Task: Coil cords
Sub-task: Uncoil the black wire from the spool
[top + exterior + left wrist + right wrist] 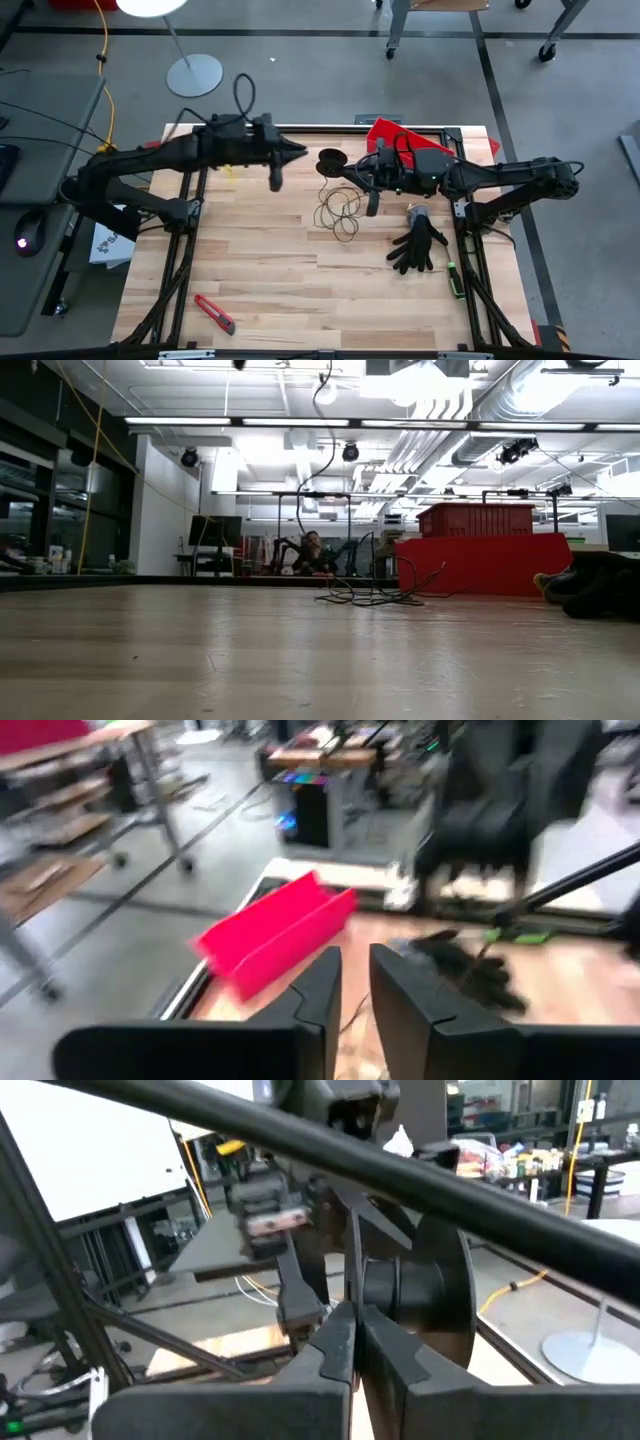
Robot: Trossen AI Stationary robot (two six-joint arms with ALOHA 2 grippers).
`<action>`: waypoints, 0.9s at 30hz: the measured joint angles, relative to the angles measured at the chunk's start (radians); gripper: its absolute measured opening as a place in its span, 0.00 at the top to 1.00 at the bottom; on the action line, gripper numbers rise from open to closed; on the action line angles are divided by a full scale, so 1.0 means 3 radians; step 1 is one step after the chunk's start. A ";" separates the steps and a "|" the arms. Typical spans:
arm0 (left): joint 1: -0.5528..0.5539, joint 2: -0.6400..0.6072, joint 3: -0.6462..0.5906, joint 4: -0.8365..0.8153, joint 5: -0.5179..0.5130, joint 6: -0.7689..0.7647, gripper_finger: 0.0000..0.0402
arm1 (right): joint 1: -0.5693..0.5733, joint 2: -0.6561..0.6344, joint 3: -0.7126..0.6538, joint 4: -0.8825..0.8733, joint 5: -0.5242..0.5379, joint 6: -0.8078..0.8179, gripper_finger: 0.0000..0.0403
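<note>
Black glove [418,247] lies beside loose cord [340,212]; spool [330,160] seemingly between pincers.

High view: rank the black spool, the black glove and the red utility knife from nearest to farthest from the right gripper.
From the right gripper:
1. Black spool, held in the fingertips near the table's far edge.
2. Black glove, on the table's right side, nearer the front.
3. Red utility knife, at the front left corner.

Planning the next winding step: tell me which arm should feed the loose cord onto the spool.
Probably left. The right gripper holds the spool by its rim, high above the loose cord. The left gripper hovers at the spool's other side, slightly open, farther from the loops.
</note>
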 joint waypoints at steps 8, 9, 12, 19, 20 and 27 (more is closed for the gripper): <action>0.0054 -0.0052 -0.0001 -0.0076 0.0376 -0.0565 0.75 | -0.0016 0.0008 -0.0001 0.0276 -0.0147 0.0067 1.00; 0.0046 0.0005 -0.0001 -0.0042 0.0468 -0.0594 0.74 | -0.0016 0.0011 -0.0001 0.0302 -0.0150 0.0061 1.00; -0.0001 0.0185 -0.0008 0.0108 0.0669 -0.0724 0.72 | -0.0028 0.0012 -0.0001 0.0399 -0.0153 0.0060 1.00; -0.0020 0.0384 -0.0007 0.0543 0.1200 -0.0928 0.68 | -0.0033 0.0010 -0.0001 0.0401 -0.0154 0.0057 1.00; -0.0021 0.0390 -0.0006 0.0568 0.1202 -0.0927 0.68 | -0.0033 0.0011 -0.0001 0.0402 -0.0154 0.0057 1.00; -0.0019 0.0550 -0.0006 0.0834 0.0917 -0.0760 0.65 | -0.0031 0.0012 -0.0001 0.0422 -0.0163 0.0057 1.00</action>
